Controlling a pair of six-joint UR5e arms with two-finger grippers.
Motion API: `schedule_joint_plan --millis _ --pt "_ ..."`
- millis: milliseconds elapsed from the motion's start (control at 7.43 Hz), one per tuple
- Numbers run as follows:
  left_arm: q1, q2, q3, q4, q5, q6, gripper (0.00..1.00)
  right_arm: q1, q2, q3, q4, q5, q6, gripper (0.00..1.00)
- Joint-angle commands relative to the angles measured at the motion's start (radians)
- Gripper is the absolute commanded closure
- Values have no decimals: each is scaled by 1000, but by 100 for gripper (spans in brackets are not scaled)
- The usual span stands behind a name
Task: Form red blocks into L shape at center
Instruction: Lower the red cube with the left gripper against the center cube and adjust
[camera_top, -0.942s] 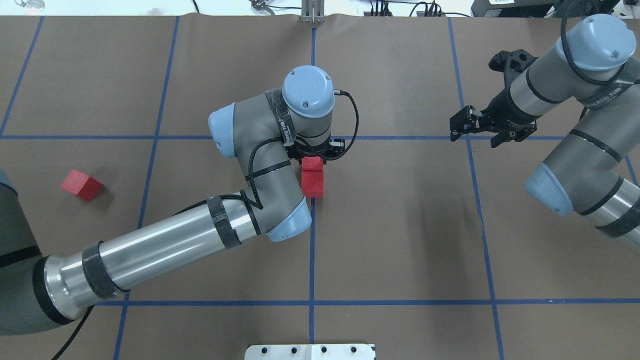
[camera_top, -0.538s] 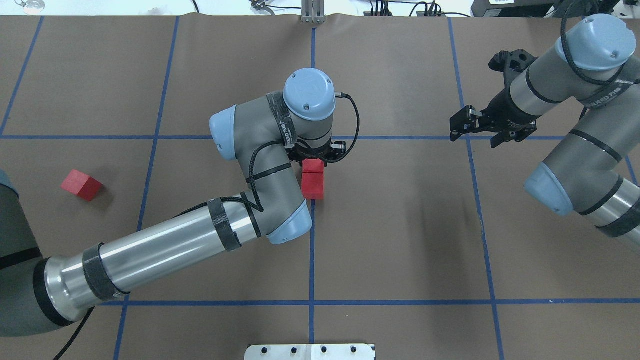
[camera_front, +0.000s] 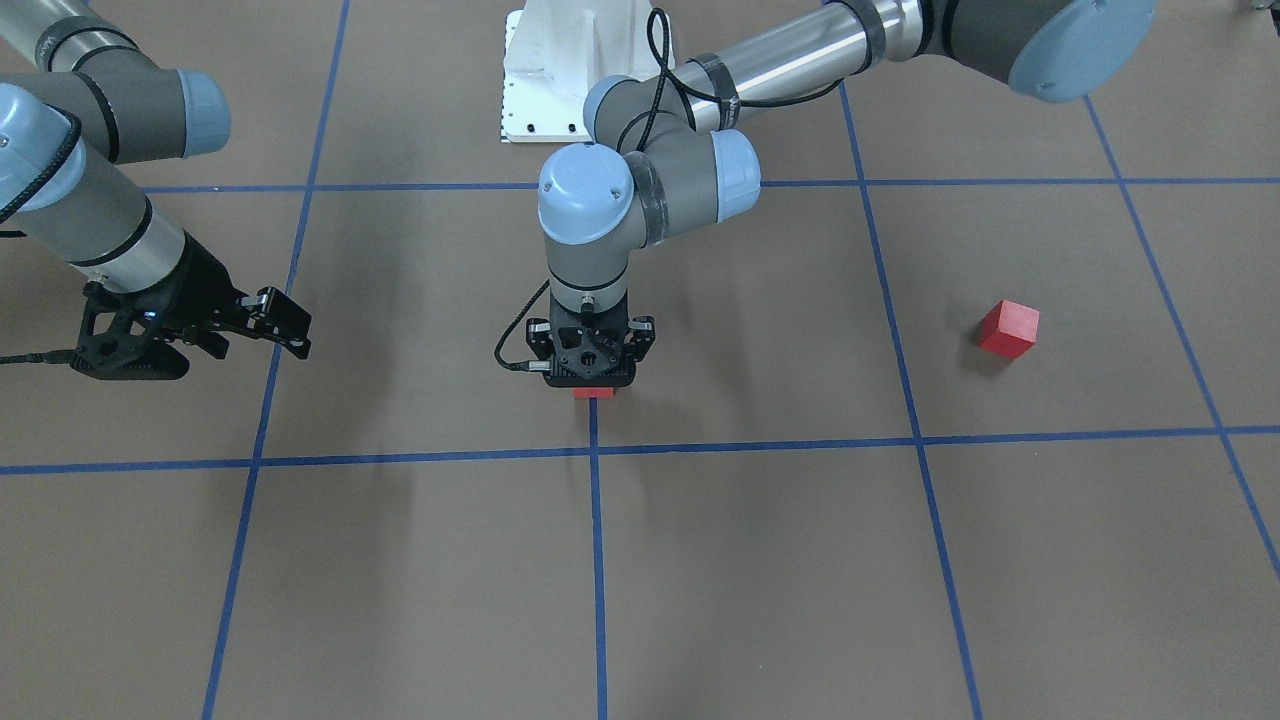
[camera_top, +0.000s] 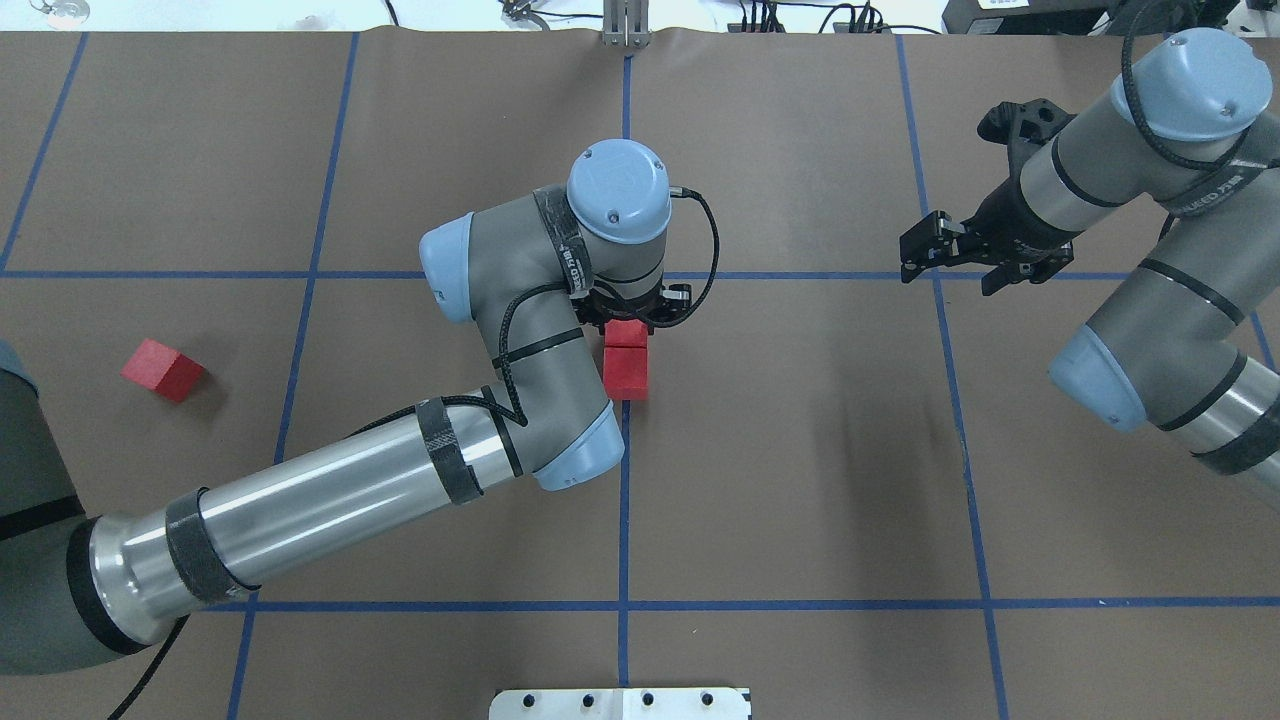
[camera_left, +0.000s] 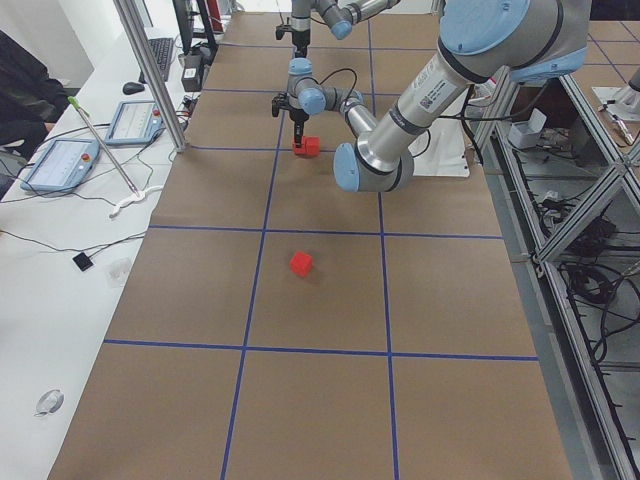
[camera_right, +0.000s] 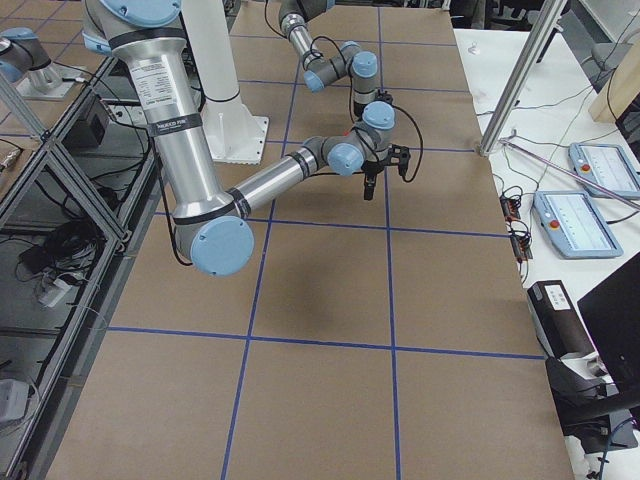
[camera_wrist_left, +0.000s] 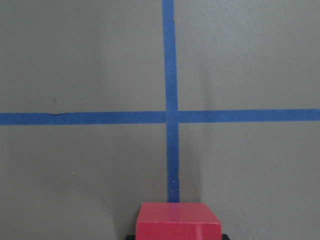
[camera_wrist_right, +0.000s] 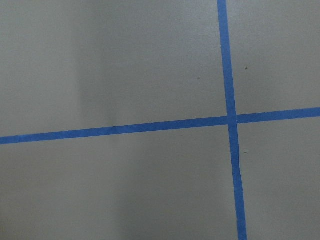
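Observation:
Two red blocks lie end to end on the middle blue tape line, a little toward the far side of the center (camera_top: 624, 450). My left gripper (camera_front: 592, 384) points straight down, shut on the farther red block (camera_top: 627, 333), whose top fills the bottom edge of the left wrist view (camera_wrist_left: 178, 220). The nearer red block (camera_top: 627, 375) touches it. A third red block (camera_top: 163, 370) sits alone, turned at an angle, far out on my left side (camera_front: 1009, 329). My right gripper (camera_top: 912, 255) hovers open and holds nothing, over a tape crossing on my right.
The left forearm (camera_top: 330, 500) stretches across the left-middle of the table. The white robot base plate (camera_top: 620, 703) lies at the near edge. Beyond the far edge there is a desk with tablets (camera_left: 60, 165) and cables.
The left wrist has shifted slightly toward the robot with the block in its gripper, and the pair of blocks sits a touch nearer. The right arm and the lone block have not moved.

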Motion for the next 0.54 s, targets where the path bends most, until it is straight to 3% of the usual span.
schedule_joint_plan --millis 0,269,404 --pt "0 -1 0 0 0 0 100 0 2 0 0 0 0 1" --pt "3 0 0 0 2 0 96 0 3 0 0 0 0 1" --pt "3 0 0 0 2 0 79 0 3 0 0 0 0 1"
